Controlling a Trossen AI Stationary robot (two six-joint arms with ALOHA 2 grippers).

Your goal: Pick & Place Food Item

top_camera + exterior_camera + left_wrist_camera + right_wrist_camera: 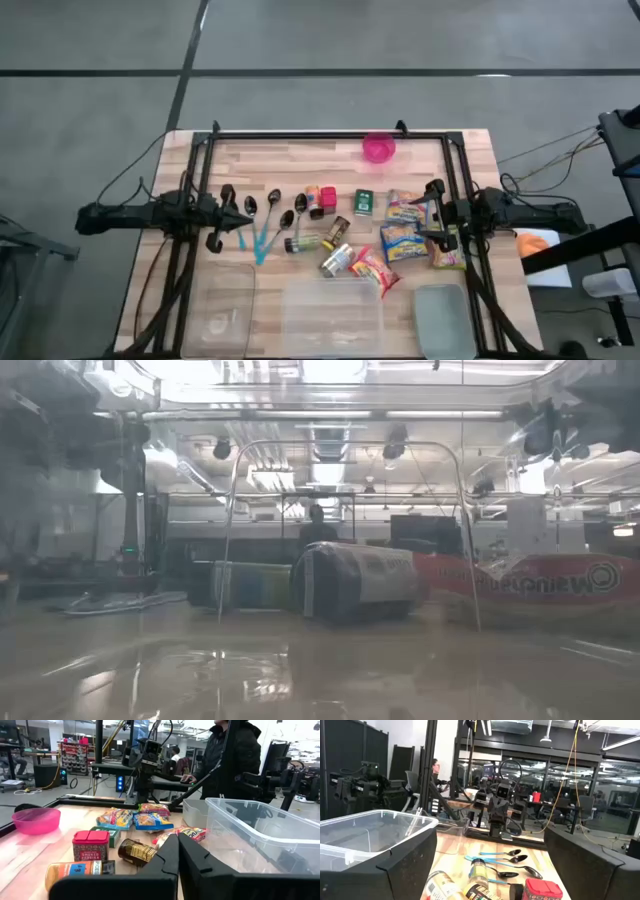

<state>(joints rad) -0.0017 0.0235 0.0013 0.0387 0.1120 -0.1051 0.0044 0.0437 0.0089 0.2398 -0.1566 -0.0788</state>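
Snack packets (405,228) lie on the tabletop (470,160) just beside the right gripper (432,215), whose fingers spread wide and empty. Across the spoons (262,212), the left gripper (243,212) fingers are pressed together, holding nothing.

"SMOKED PAPRIKA" on red tin (90,846)
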